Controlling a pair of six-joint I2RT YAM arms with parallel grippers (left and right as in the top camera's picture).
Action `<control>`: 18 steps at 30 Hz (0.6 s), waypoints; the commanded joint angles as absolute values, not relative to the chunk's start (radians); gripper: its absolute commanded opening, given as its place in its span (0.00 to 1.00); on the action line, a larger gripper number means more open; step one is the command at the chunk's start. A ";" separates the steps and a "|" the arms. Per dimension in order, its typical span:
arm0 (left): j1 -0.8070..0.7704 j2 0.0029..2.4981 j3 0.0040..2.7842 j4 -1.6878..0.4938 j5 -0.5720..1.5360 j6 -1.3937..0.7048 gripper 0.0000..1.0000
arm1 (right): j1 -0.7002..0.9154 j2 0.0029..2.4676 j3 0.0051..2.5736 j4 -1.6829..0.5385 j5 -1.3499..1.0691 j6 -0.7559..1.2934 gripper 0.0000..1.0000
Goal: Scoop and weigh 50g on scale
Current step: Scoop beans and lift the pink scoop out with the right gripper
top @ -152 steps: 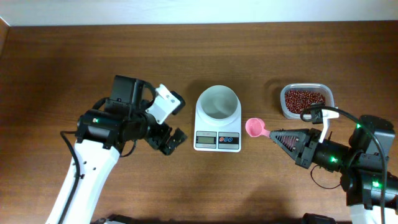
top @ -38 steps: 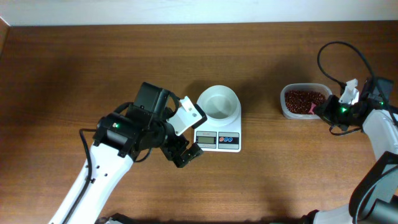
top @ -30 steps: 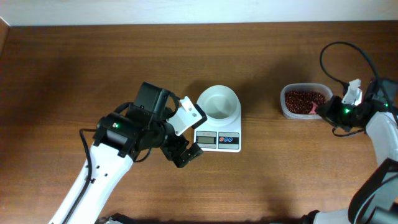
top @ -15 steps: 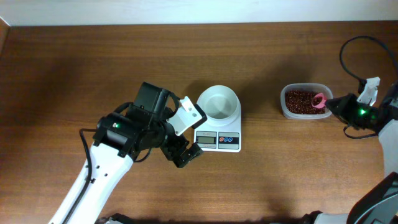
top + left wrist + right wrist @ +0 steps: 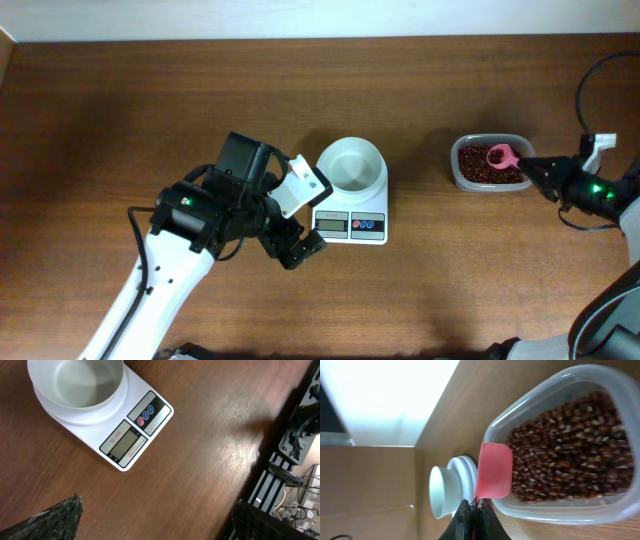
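While the left gripper [image 5: 312,216] hangs with its jaws spread wide just left of the scale [image 5: 350,227], nothing sits between its fingers. In the overhead view the scale stands at the middle of the wooden table [image 5: 120,110], display and red and blue buttons on the side toward the bottom of the frame. Its round white bowl [image 5: 350,165] looks bare inside. The left wrist view shows the same: the bowl [image 5: 75,382] in the upper left corner and the scale body [image 5: 131,430] just below it.

Over at the right edge, the right gripper [image 5: 532,168] is pinched tight on the handle of a pink scoop [image 5: 499,155]. The scoop's cup is over the clear tub [image 5: 453,160], right above the red-brown beans [image 5: 482,170] heaped in it. From the right wrist the scoop [image 5: 494,470] crosses the tub's near rim [image 5: 555,510], with the beans [image 5: 565,455] beyond. Whether the cup carries any beans I cannot tell.
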State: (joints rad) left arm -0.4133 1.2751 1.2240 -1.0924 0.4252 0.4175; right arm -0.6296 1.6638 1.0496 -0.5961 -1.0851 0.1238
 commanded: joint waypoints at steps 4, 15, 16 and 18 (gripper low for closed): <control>-0.416 1.269 1.239 -1.092 0.422 0.405 0.99 | -0.636 1.676 1.037 -0.621 -1.316 0.112 0.04; -0.416 1.269 1.239 -1.092 0.422 0.405 0.99 | -0.631 1.676 1.015 -0.736 -1.407 0.101 0.04; -0.416 1.269 1.239 -1.092 0.422 0.405 0.99 | -0.622 1.676 1.009 -0.749 -1.407 0.100 0.04; -0.416 1.269 1.239 -1.092 0.422 0.405 0.99 | -0.579 1.676 0.991 -0.775 -1.411 0.057 0.04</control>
